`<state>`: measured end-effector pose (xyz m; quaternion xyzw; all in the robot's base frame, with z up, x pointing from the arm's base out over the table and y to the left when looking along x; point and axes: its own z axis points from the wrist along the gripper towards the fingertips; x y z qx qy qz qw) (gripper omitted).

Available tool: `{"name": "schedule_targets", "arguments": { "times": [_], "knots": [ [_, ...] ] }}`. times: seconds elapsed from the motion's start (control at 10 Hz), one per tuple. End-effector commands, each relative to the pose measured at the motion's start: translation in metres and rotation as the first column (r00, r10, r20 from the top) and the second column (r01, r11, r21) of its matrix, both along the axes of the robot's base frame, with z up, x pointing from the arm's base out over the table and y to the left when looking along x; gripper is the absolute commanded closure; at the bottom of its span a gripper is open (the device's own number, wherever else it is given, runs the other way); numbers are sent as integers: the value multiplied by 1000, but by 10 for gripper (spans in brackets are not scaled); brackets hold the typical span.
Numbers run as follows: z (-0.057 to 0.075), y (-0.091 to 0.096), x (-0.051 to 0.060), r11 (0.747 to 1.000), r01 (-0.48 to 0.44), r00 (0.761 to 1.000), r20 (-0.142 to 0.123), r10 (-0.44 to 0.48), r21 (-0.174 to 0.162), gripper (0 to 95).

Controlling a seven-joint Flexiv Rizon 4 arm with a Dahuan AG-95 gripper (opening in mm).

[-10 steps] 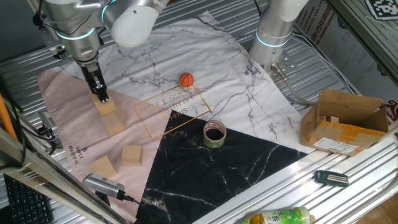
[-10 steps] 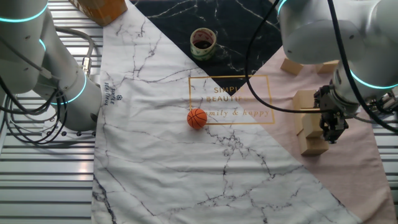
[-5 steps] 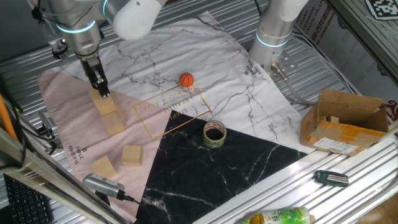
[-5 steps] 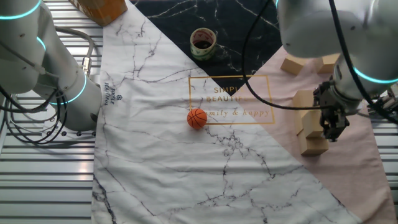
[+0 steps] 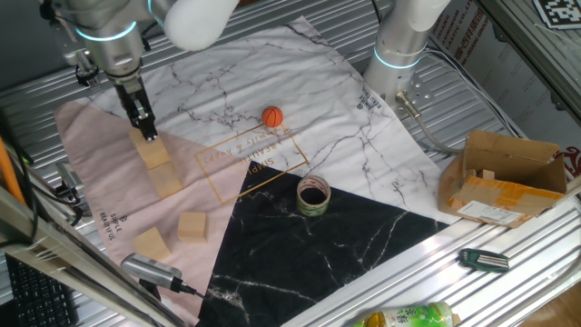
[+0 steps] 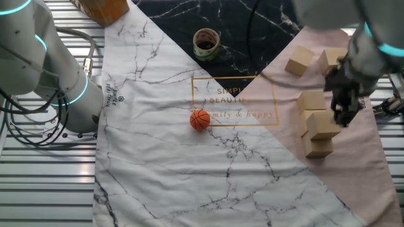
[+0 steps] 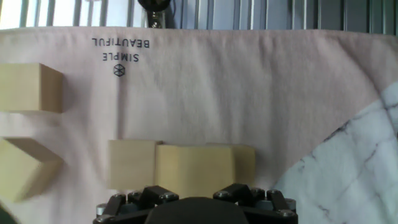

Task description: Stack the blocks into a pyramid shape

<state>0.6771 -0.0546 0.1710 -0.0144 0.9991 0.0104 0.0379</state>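
On pink cloth, six blocks (image 6: 322,125) show; fingers (image 5: 148,133) hover empty, their spread unclear.

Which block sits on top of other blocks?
The block directly under the gripper rests on the row; the two loose blocks lie apart on the cloth.

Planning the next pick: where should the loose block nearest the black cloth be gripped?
Take that block from straight above, across two opposite side faces: it lies flat, its top unobstructed, with a gap to the neighbouring block.
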Motion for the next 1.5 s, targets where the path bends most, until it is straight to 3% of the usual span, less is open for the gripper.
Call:
{"name": "schedule_targets", "arguments": {
  "times": [0.1,0.5,1.1,1.2,1.5],
  "knots": [
    [5,32,15,998,58,998,-13,-58,3,190],
    [-8,76,50,994,107,994,-13,-107,13,190],
    [-49,134,86,994,106,994,-17,-105,14,190],
    [-54,143,91,994,104,995,-14,-104,16,190],
    [-69,163,86,997,62,998,-5,-62,38,190]
  ]
}}
